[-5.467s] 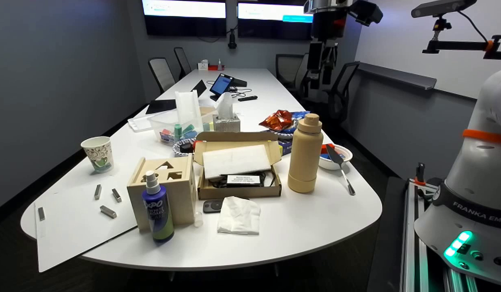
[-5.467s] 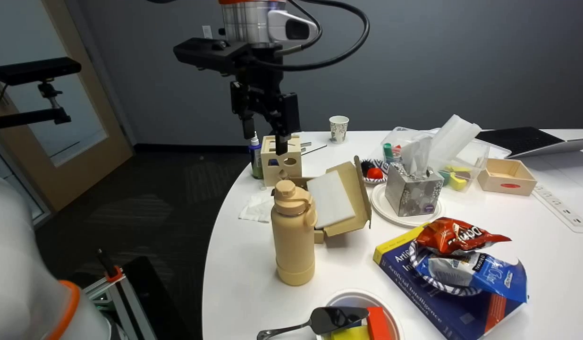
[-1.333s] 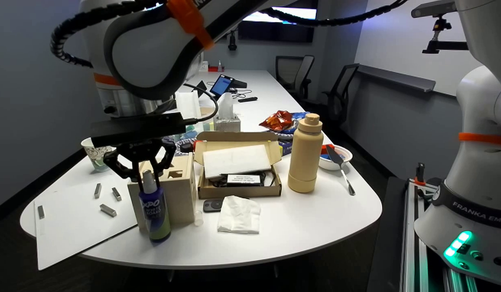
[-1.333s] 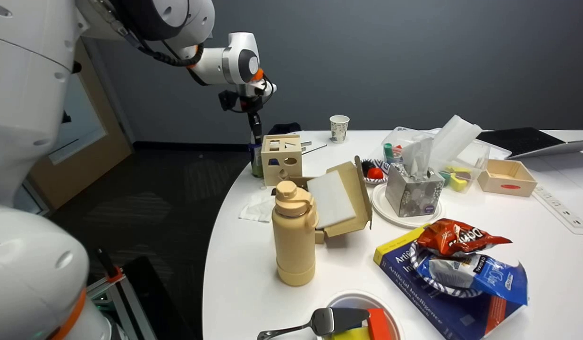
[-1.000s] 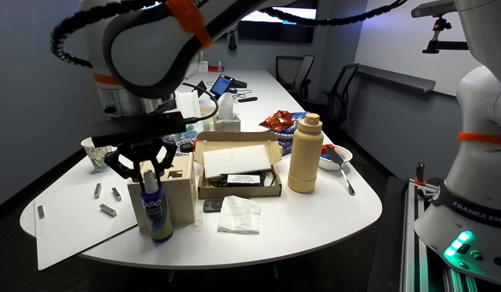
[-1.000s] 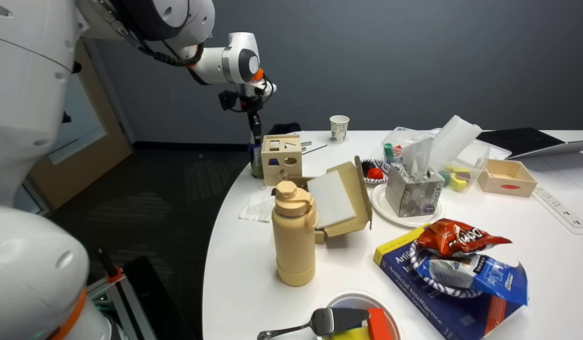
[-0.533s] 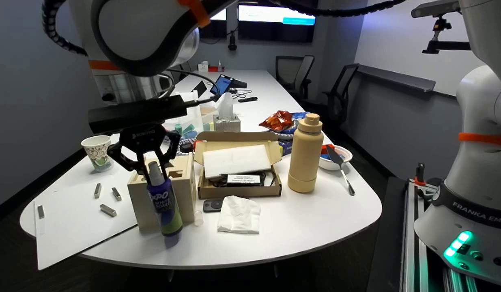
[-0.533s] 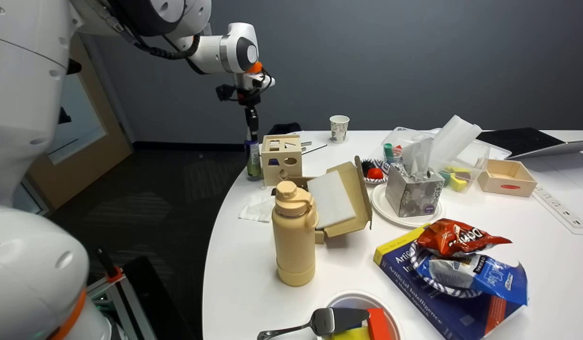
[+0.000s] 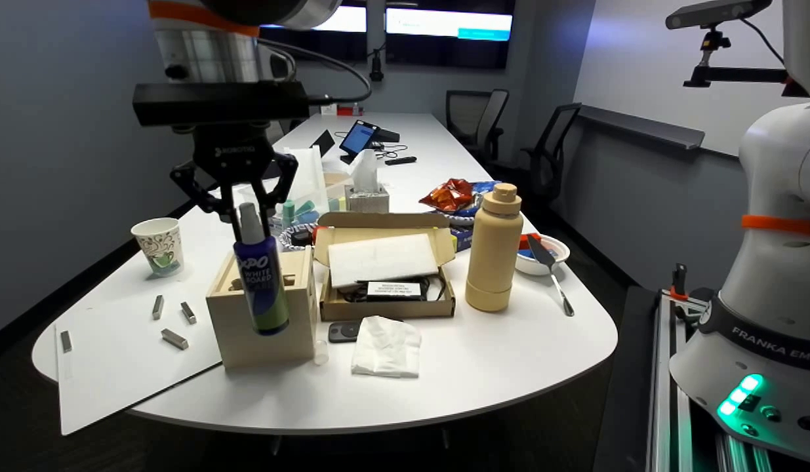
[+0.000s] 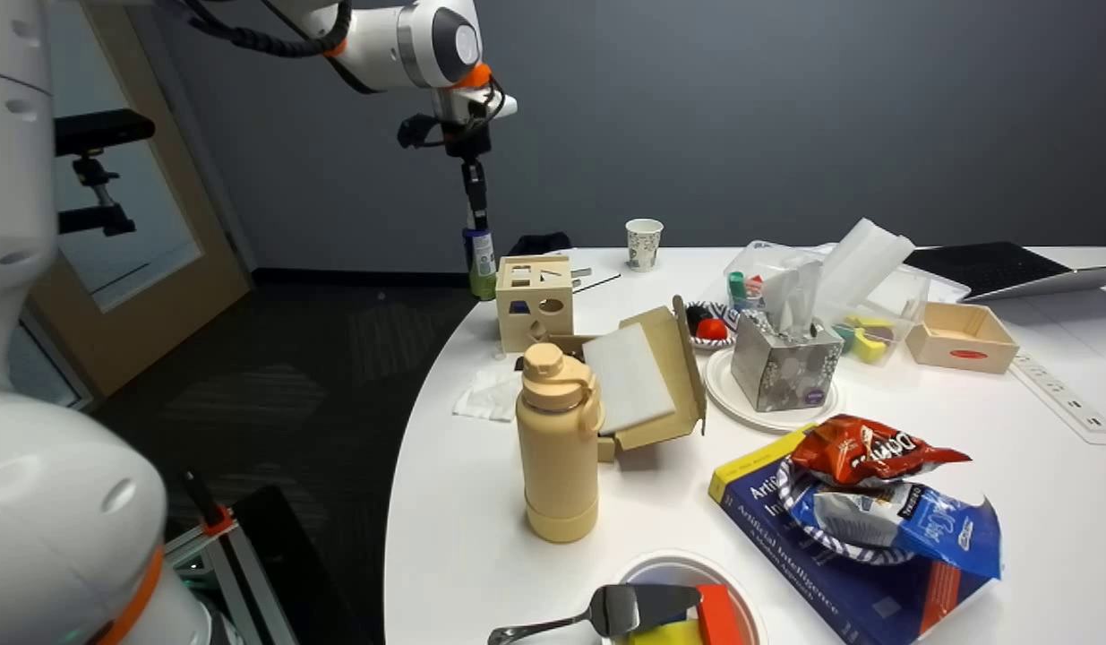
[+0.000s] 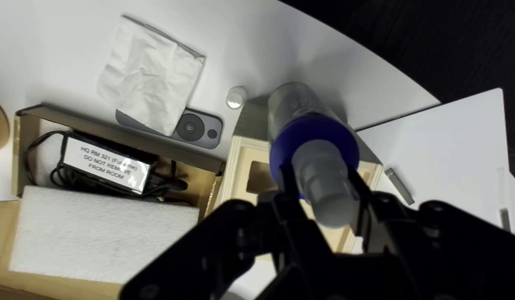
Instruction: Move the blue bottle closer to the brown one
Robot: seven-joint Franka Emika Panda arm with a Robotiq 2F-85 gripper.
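The blue bottle [image 9: 262,285] hangs below the pincer [image 9: 252,228], its foot clear of the table [image 9: 496,360] and just beside the wooden box [image 9: 267,349]; we cannot tell whether the two touch. Its long axis is near vertical, with a slight lean in an exterior view. The brown bottle [image 9: 494,252] stands upright on the table, well apart, nearer the robot's base [image 9: 755,328]; the napkin [image 9: 386,347] lies between, the cardboard box [image 9: 386,310] just beside that path. Pincer: jaws drawn in, pinching the blue bottle at its pale cap [image 11: 324,183], one on each side in the wrist view. Judgement: lifting seems done; we next need a sideways carry towards the base, then lowering beside the brown bottle. The narrow grip may allow swing.
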